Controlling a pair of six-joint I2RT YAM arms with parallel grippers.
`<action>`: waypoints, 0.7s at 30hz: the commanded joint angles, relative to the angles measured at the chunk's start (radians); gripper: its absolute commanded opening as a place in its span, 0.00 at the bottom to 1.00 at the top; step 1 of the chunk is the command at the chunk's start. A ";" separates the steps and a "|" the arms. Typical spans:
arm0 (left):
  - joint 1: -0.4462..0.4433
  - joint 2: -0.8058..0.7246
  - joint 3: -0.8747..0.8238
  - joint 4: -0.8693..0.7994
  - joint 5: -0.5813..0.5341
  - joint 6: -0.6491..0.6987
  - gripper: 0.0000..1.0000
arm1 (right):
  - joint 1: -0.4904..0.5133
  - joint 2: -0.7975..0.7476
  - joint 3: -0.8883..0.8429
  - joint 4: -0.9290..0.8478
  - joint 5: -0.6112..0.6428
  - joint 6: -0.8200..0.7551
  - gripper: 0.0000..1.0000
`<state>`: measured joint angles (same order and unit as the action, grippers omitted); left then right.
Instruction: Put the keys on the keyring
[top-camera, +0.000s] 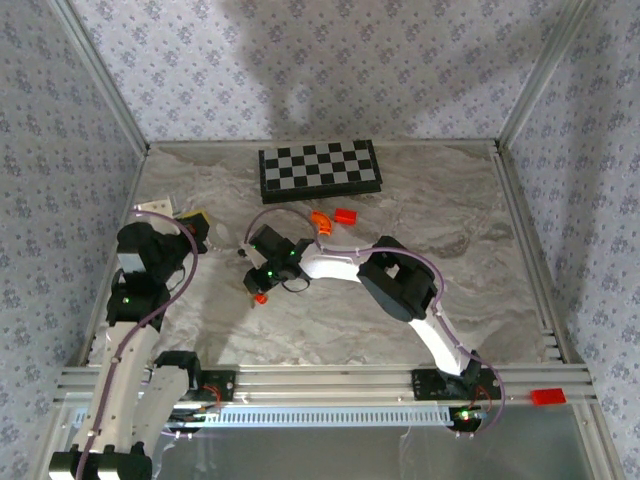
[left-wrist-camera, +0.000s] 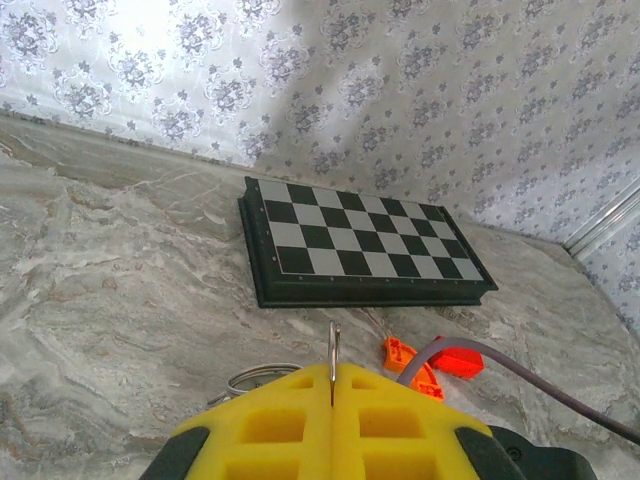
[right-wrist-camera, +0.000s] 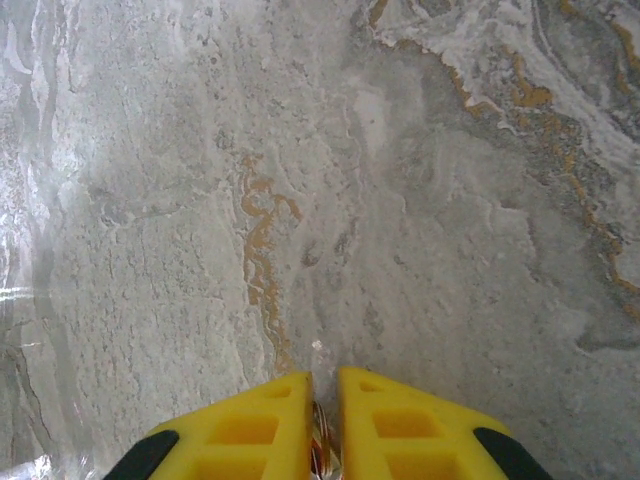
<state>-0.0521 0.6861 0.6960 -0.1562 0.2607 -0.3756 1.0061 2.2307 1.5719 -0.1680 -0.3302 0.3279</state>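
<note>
Nothing threaded yet — left hand (left-wrist-camera: 334, 382) clamps the keyring (left-wrist-camera: 333, 348) upright, right hand (right-wrist-camera: 322, 388) is still closing on what looks like the key (right-wrist-camera: 320, 452); joining them remains.

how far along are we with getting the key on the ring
Done: nothing threaded yet. In hand: the left gripper is shut on the keyring; the right gripper is still closing on what looks like the small red-orange key. Left: bring them together and slide the key on.

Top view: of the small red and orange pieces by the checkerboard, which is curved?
The orange piece, just left of the red block; the block is rectangular.
</note>
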 joint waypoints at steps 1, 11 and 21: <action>0.010 -0.020 0.002 0.020 -0.007 0.015 0.00 | 0.009 0.018 0.031 -0.032 -0.018 -0.010 0.14; 0.010 -0.017 0.002 0.017 0.001 0.017 0.00 | -0.006 -0.033 -0.015 -0.019 -0.012 0.000 0.00; 0.010 0.013 0.002 0.038 0.058 0.014 0.00 | -0.068 -0.307 -0.314 -0.004 0.077 -0.021 0.00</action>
<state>-0.0521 0.6979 0.6964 -0.1562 0.2798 -0.3756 0.9562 2.0224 1.3178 -0.1551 -0.2943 0.3241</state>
